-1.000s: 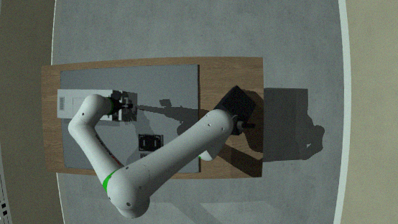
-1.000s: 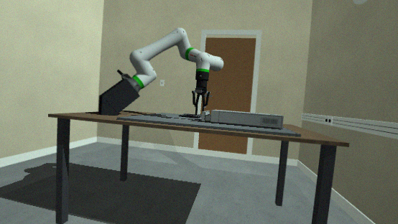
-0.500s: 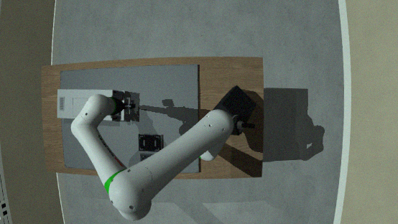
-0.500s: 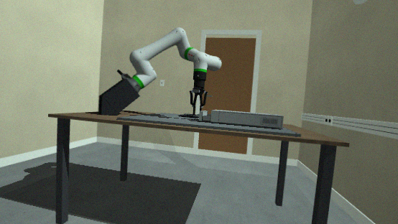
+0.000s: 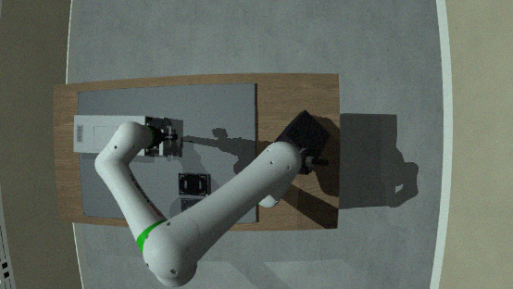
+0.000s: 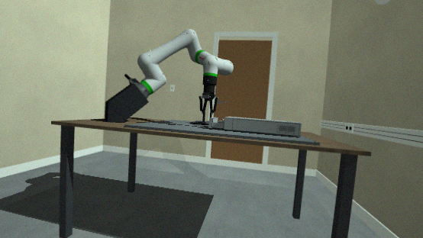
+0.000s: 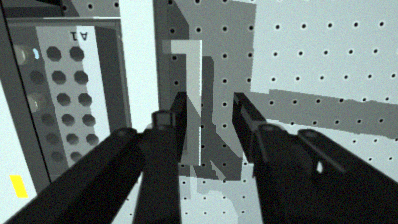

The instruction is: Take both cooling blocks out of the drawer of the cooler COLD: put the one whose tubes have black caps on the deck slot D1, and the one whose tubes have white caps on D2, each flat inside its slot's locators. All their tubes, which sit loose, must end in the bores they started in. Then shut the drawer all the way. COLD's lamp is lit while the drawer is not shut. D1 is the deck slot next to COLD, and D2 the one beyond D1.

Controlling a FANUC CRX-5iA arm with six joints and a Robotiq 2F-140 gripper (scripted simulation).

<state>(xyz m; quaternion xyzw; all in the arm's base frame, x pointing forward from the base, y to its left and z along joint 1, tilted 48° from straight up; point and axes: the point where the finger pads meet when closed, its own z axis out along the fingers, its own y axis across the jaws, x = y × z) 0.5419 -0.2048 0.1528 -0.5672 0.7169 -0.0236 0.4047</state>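
Observation:
The cooler COLD is a pale box at the left of the grey deck; it also shows in the side view. Its drawer stands partly pulled out. My gripper hangs upright over the drawer's front. In the wrist view the fingers stand part open astride the pale upright handle, which lies against the left finger with a gap to the right one. A grey cooling block with rows of dark bores lies in the drawer. Its tubes are mostly hidden.
Deck slot D1 with dark locators lies on the perforated deck near the arm; D2 beyond it is partly hidden under the arm. The arm's black base block stands at the table's right. A yellow mark shows on the cooler.

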